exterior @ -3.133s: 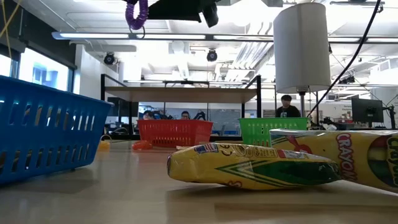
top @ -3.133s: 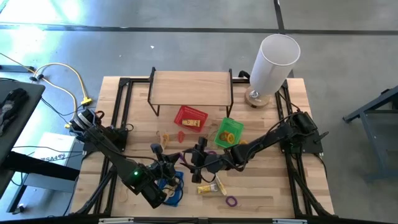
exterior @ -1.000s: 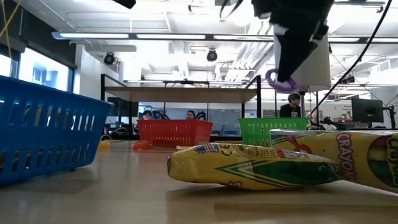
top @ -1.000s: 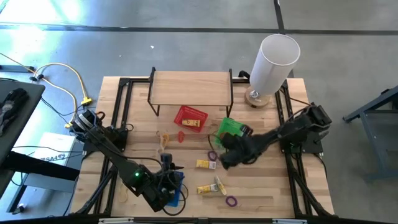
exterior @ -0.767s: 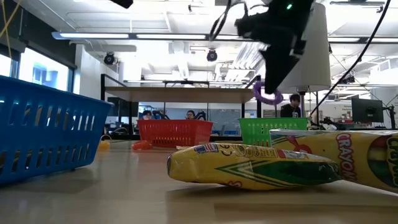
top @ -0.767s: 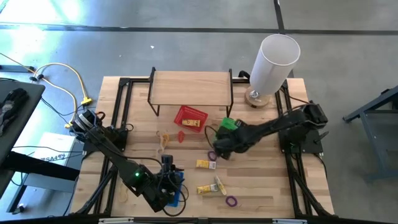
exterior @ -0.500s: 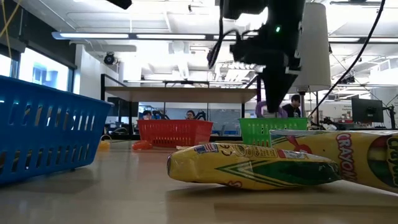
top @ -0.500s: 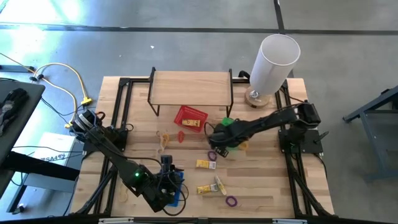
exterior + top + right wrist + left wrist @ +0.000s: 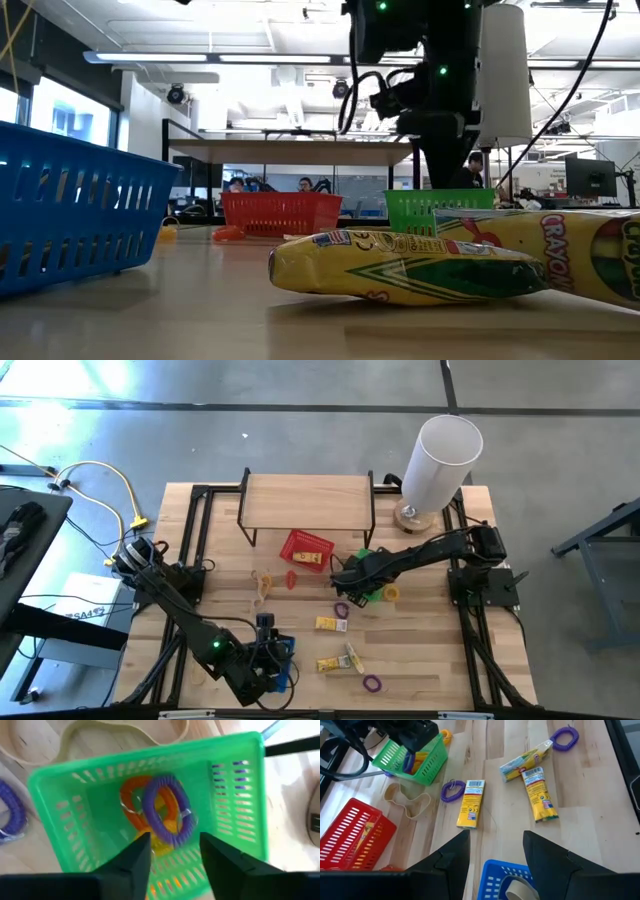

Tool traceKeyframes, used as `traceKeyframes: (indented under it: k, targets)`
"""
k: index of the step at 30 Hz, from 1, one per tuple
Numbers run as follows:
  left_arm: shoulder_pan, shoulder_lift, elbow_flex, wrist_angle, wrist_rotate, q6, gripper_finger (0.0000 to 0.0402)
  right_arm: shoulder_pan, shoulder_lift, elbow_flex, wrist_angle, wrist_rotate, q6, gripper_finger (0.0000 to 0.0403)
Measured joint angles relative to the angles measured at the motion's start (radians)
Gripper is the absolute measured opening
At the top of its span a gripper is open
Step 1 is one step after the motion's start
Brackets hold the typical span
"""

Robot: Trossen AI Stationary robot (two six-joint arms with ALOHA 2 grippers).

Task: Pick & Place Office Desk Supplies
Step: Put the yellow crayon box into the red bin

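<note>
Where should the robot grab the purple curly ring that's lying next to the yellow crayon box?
Probably across one side of the purple ring, from straight above. It lies flat on the wooden table with an open middle, so one finger can drop inside and one outside. The side away from the crayon box looks best, since the box sits right against it.

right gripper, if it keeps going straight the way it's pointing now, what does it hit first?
Most likely the purple loop lying on the orange loops in the green basket. The right gripper points down into it with jaws apart; depth is unclear.
</note>
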Motion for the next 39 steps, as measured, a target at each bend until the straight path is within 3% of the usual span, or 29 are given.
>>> traceKeyframes:
  k: [5,14,17,23,29,39]
  targets:
    - [0.0,0.0,0.0,-0.001,-0.002,0.0,0.0174,0.034,-0.067,0.0,-0.025,-0.009,0.008,0.0206]
    - [0.0,0.0,-0.001,-0.006,-0.002,0.007,0.0174,0.185,-0.148,0.001,0.09,-0.312,0.053,0.0224]
    - [0.0,0.0,-0.001,-0.008,-0.002,0.012,0.0174,0.25,-0.149,0.001,0.174,-0.344,0.053,0.0224]
    - [0.0,0.0,-0.001,-0.009,-0.002,0.031,0.0174,0.348,-0.139,0.001,0.357,-0.337,0.061,0.0224]
    - [0.0,0.0,-0.001,-0.013,-0.002,0.093,0.0174,0.419,-0.139,0.001,0.415,-0.328,0.055,0.0224]
    - [0.003,0.0,-0.001,-0.016,-0.001,0.166,0.0174,0.617,-0.077,0.001,0.556,-0.037,-0.052,0.0224]
